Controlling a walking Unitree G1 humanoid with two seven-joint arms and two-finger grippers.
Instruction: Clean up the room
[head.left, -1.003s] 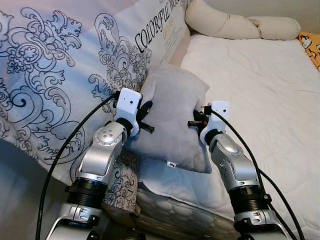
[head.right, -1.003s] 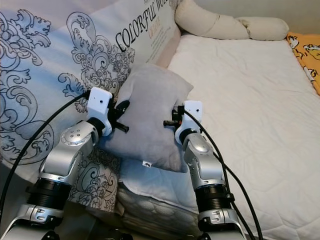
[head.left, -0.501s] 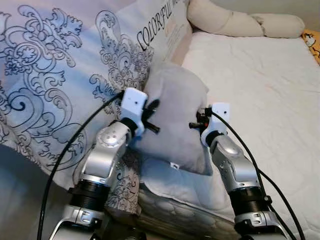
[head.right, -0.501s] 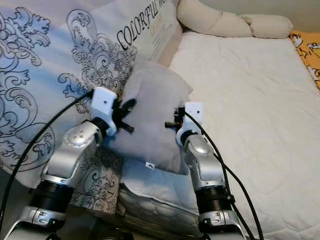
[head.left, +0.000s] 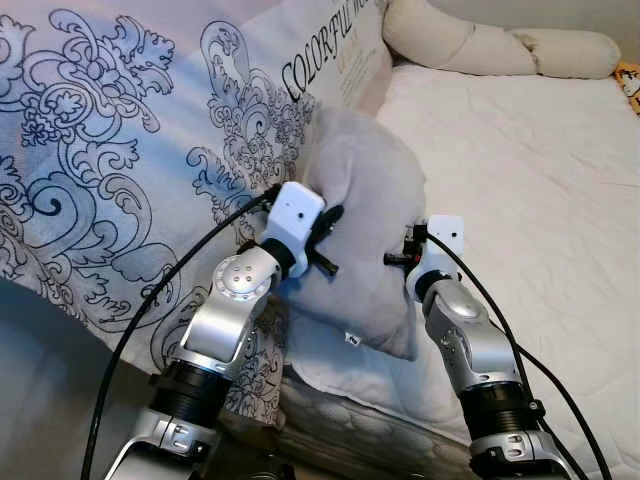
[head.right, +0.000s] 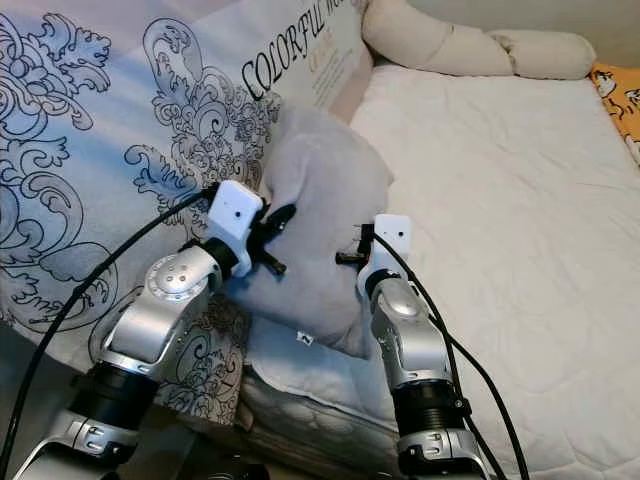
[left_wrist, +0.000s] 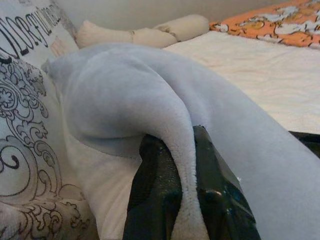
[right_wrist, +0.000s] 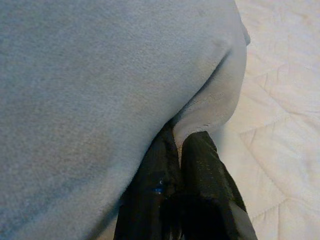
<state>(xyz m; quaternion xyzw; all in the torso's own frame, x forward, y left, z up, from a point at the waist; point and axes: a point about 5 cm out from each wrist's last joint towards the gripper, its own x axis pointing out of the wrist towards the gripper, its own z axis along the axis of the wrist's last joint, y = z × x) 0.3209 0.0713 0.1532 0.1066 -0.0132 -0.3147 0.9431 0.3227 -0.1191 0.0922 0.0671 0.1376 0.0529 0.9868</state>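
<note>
1. A grey pillow (head.left: 362, 225) is held up over the near edge of the bed (head.left: 520, 190), one arm on each side of it.
2. The left gripper (left_wrist: 181, 165) is pinched tight on the pillow's left edge; in the left wrist view a fold of the grey fabric runs between its two black fingers (left_wrist: 159, 175), which press against it from both sides.
3. The right gripper (right_wrist: 177, 150) is clamped on the pillow's right edge, its fingers (right_wrist: 202, 155) nearly together with a thin seam of fabric squeezed between them.
4. The pillow leans against a large patterned cushion (head.left: 150, 150) printed with dark scrollwork and lettering, which stands to its left.
5. The pillow's lower corner, with a small tag (head.left: 350, 339), hangs just above the white bedding at the mattress edge.
6. A long cream bolster (head.left: 480, 45) lies across the far end of the bed, well apart from the pillow.
7. An orange printed cloth (head.right: 618, 85) shows at the far right corner of the bed.
</note>
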